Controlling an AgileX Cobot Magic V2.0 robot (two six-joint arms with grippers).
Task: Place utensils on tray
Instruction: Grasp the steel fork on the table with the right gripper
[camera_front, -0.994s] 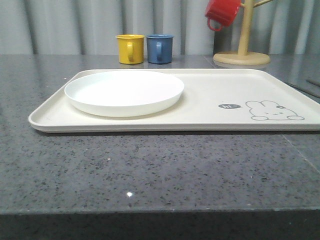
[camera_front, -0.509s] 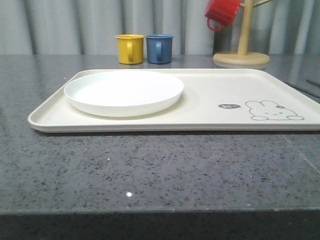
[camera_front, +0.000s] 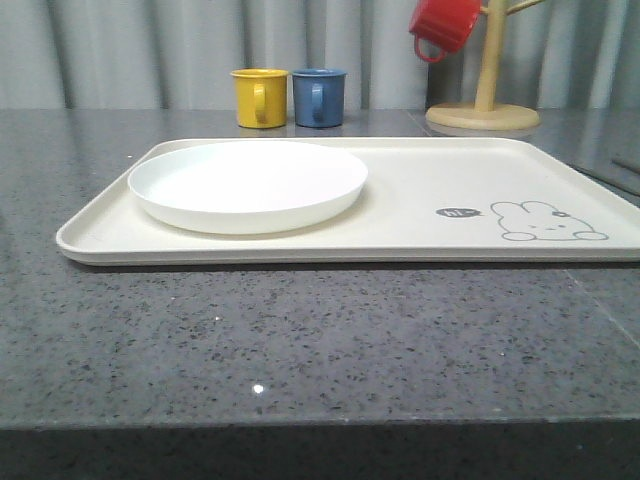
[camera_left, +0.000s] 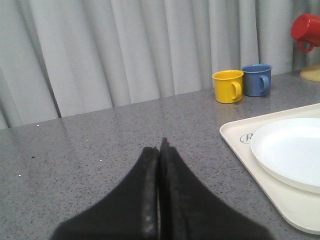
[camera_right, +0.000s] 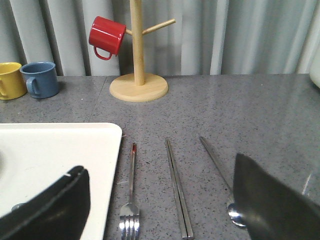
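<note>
Nearest: left gripper (camera_left: 160, 150) closed, fingers pressed together, empty, over counter (camera_front: 300, 340) beside tray (camera_front: 420, 215). Right gripper (camera_right: 160, 200) wide open, empty, above tray corner and cutlery. Fork (camera_right: 130, 192), chopsticks (camera_right: 178, 192), spoon (camera_right: 220, 175) flat on counter just beside tray, off it, fork closest to tray edge, spoon farthest. Plate (camera_front: 248, 184) on tray, at end opposite rabbit drawing (camera_front: 545, 222). Beyond tray: yellow mug (camera_front: 260, 97), blue mug (camera_front: 319, 96) side by side; red mug (camera_front: 443, 25) hung on wooden mug tree (camera_front: 485, 105).
</note>
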